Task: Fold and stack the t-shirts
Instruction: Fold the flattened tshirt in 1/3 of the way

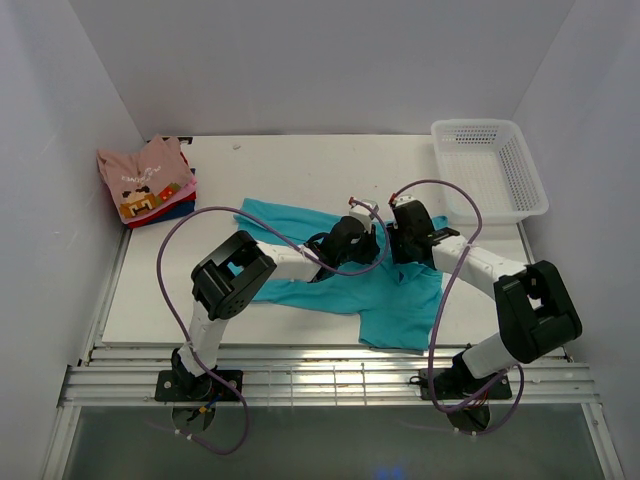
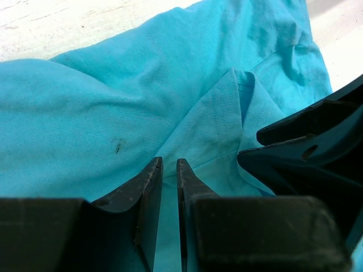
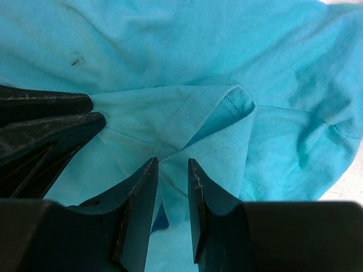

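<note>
Two black fingers of the left gripper are pinching a stitched fold of the soft, wrinkled teal t-shirt, sprawling at the table's centre. At its three o'clock, the right gripper is straddling a hemmed ridge; whether it is clamping is unclear. Folded t-shirts, pink topmost, are lying at ten o'clock, a white mesh basket at two.

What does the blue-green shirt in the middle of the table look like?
The teal t-shirt is soft, plain cloth with stitched hems and a small dark speck. It lies crumpled and unfolded across the white table, not yet stacked. The left pincer pinches a fold near its middle; the right pincer straddles another fold right beside it.
</note>
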Controlling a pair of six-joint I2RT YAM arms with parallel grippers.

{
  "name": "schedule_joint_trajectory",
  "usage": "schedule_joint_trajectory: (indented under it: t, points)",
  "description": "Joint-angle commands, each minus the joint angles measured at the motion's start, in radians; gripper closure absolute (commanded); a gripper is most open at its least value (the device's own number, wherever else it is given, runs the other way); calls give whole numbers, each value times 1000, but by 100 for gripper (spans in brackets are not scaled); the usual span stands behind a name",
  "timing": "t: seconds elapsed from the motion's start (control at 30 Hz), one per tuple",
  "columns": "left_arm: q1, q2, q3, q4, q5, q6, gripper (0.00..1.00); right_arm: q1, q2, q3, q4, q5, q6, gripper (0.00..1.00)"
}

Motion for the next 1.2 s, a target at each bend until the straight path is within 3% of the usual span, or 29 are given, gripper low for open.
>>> schedule_joint_trajectory:
  t: [0.0,0.53,0.67,0.97,1.17]
  points:
    - [2,-74,-8,11,-14,-5,73,3,-53,4,0,-23,7,66]
    - [0,-68,-16,12,-20,-13,73,4,-52,-52,1,-43,22,65]
    - [2,-69,-19,14,-25,-13,73,4,-47,-52,1,-43,18,84]
    - [2,-82,-35,14,-34,-14,73,4,-47,-52,-23,-42,15,92]
    - [0,-98,-48,15,-45,-1,73,13,-162,-6,-210,51,50,92]
